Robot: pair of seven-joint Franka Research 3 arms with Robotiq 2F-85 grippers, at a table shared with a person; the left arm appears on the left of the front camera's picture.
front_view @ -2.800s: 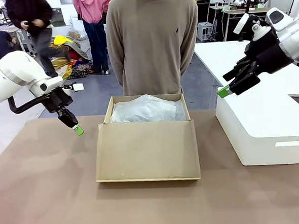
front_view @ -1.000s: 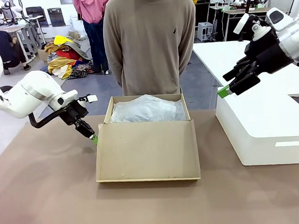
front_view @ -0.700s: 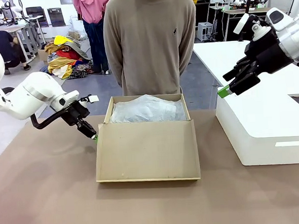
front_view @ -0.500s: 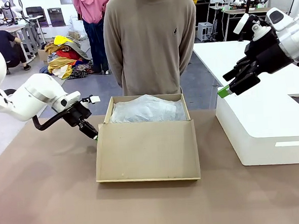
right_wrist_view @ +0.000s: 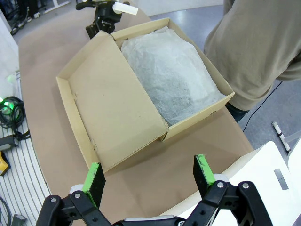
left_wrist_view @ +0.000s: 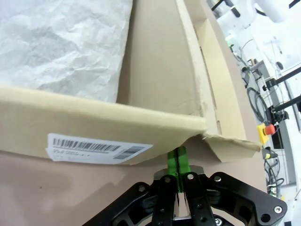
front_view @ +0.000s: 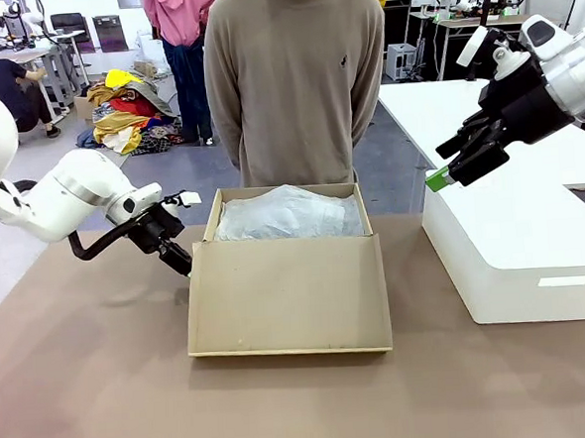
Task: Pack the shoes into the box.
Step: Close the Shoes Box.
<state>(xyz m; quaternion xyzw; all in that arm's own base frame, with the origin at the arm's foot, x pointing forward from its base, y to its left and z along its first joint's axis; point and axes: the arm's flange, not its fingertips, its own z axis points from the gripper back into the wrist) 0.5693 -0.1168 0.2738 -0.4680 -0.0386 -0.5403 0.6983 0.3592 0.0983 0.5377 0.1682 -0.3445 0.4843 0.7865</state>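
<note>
The tan cardboard box [front_view: 287, 294] lies open mid-table, its flap lid folded down toward me. White tissue paper [front_view: 287, 214] covers its inside, and the shoes are hidden. My left gripper [front_view: 186, 270] is shut with nothing in it, its tips at the box's left side where the lid hinges. In the left wrist view the shut green pads [left_wrist_view: 177, 155] point under the lid's torn corner flap [left_wrist_view: 230, 141]. My right gripper [front_view: 437, 178] hangs open and high at the right. It looks down on the box [right_wrist_view: 113, 103] and tissue paper [right_wrist_view: 169, 75] in the right wrist view.
A person [front_view: 299, 80] stands at the far edge behind the box. A large white block [front_view: 517, 235] fills the table's right side, under my right arm. A barcode label [left_wrist_view: 96, 147] is stuck on the box's side wall. Brown tabletop lies free in front and at the left.
My left arm has swung right and down from the open table to the box's left side, its shut tips now tucked at the lid corner. The right arm has not moved.
</note>
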